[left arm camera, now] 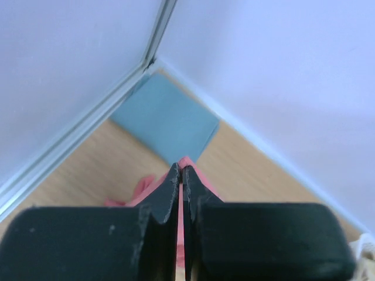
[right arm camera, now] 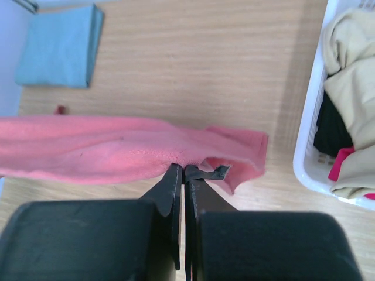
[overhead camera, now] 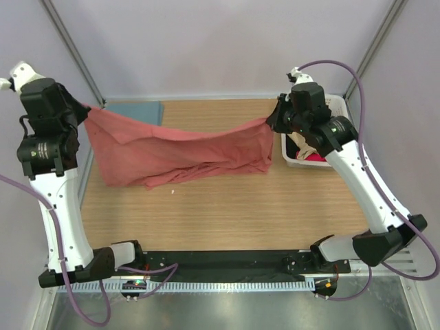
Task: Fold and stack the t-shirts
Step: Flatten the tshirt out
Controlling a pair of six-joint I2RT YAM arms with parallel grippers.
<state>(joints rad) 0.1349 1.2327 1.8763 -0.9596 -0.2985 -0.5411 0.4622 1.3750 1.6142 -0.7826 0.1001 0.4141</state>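
Plainly limp cloth, pinched at both ends

The left tool [left arm camera: 180, 171] and right tool [right arm camera: 183, 170] are each clamped on an edge of the salmon-red t-shirt [overhead camera: 179, 155], which sags between them, its lower folds seemingly on the worktop [overhead camera: 227, 206]. Light and floppy, it likely wants corner or shoulder grips. The teal-blue t-shirt [overhead camera: 137, 111] lies folded just beyond the left tool

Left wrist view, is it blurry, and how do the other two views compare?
Left wrist: soft all over, the left hand and the teal t-shirt both blurred. Right wrist: the salmon t-shirt and the table grain blurred by motion. Top external: evenly lit, crisp, no glare.
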